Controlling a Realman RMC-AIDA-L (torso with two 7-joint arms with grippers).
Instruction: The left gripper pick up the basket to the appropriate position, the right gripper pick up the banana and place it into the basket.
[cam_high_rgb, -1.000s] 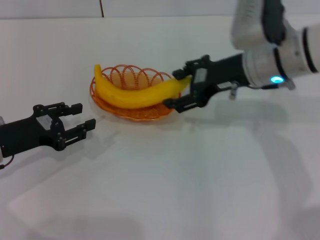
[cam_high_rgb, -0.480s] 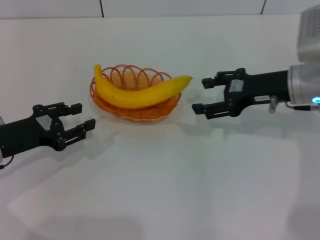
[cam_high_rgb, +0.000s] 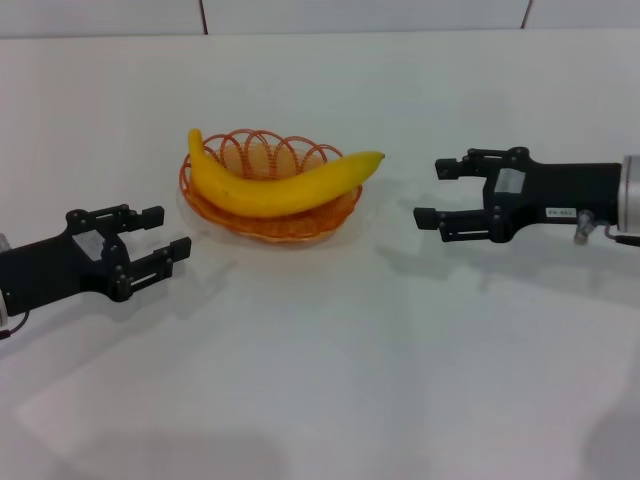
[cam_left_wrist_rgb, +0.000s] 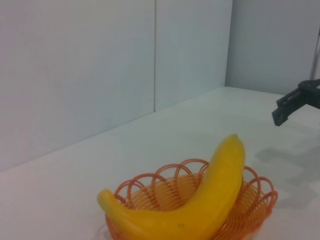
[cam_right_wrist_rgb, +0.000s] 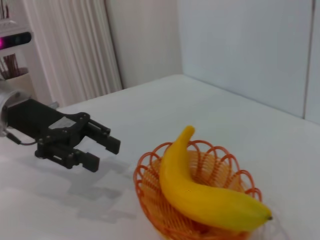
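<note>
One banana (cam_high_rgb: 283, 182) lies across the basket (cam_high_rgb: 268, 221), its ends overhanging the rim. We keep the right gripper (cam_high_rgb: 445, 193), jaws apart, well clear beside it, and the left gripper (cam_high_rgb: 160, 240), also apart, off its other side.

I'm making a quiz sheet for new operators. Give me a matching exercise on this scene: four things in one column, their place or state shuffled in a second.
Things:
1. banana
2. basket
3. left gripper
4. right gripper

Places or states:
A. open, to the right of the basket, apart from it
B. orange and woven, resting on the table
C. open, to the left of the basket, holding nothing
D. lying across the basket

Pairs: 1-D, 2-B, 3-C, 4-A
</note>
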